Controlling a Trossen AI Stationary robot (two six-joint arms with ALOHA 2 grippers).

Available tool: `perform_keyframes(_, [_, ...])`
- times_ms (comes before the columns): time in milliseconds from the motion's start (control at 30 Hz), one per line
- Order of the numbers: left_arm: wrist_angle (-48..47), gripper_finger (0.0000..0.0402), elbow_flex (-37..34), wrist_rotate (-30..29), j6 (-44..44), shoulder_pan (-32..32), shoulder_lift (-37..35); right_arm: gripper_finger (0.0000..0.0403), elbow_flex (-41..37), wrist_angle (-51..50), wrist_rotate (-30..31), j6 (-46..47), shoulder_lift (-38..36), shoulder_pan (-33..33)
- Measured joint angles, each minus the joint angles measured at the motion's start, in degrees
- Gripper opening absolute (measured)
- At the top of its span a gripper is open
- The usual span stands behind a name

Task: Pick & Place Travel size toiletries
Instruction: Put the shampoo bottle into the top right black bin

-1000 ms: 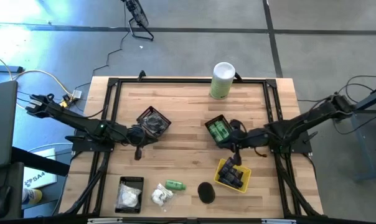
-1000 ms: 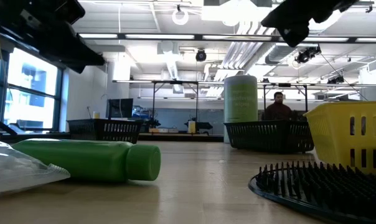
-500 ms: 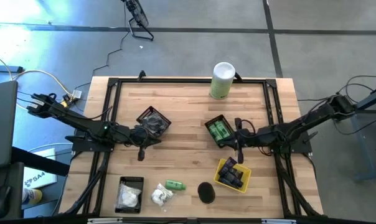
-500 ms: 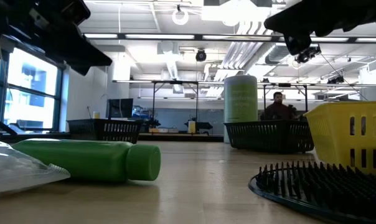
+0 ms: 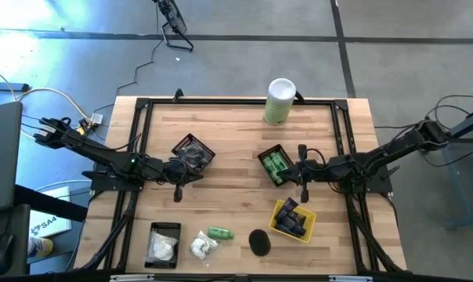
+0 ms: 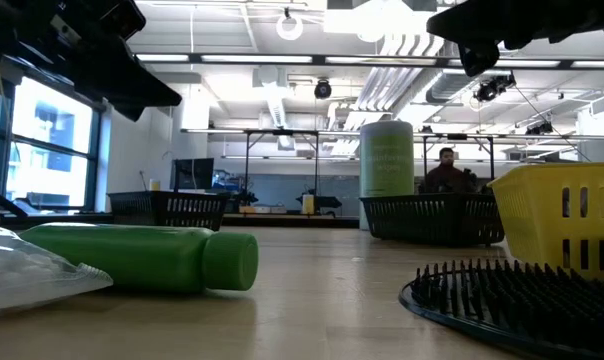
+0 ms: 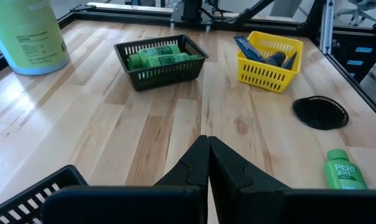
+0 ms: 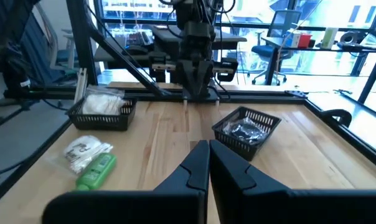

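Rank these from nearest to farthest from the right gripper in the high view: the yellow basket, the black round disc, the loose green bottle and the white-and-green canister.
From the right gripper:
1. Yellow basket, just below it, nearer the table's front.
2. Black round disc, front edge, beyond the basket.
3. Loose green bottle and white-and-green canister: too close to call. The bottle lies front centre; the canister stands at the back edge.

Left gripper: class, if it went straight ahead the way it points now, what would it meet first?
Probably the black basket of green bottles. The left gripper, jaws shut, aims across bare table toward it; depth is unclear.
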Motion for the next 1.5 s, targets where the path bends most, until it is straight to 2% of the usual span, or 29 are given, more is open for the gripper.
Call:
perform_keyframes(367, [2.78, 0.0, 0.02, -0.02, -0.65, 0.0, 0.0, 0.0004, 0.0, -4.72, -0.01, -1.17, -3.13, -0.02])
perform_keyframes(733, [6.69, 0.0, 0.3, 4.14, -8.82, -0.27, 0.3, 0.0004, 0.0, -9.34, -0.09, 0.31, -8.45, 0.02])
perform_keyframes(967, [6.49, 0.0, 5.72, -2.75, -1.46, -4.57, 8.15, 0.0004, 0.02, -9.28, 0.02, 0.08, -8.85, -0.02])
perform_keyframes(1133, [5.18, 0.0, 11.3, -3.41, 1.51, -4.63, 15.86, 0.0004, 0.02, -8.97, 0.21, -0.5, -8.85, -0.02])
perform_keyframes(1233, [-0.42, 0.0, 15.97, -3.67, -0.8, -5.27, 20.86, 0.0004, 0.02, -8.95, 0.19, -0.43, -8.85, -0.02])
perform_keyframes(1500, [-35.42, 0.0, 33.96, -3.88, -11.58, -9.4, 32.87, 0.0004, 0.02, -8.98, 0.19, -0.97, -8.83, -0.02])
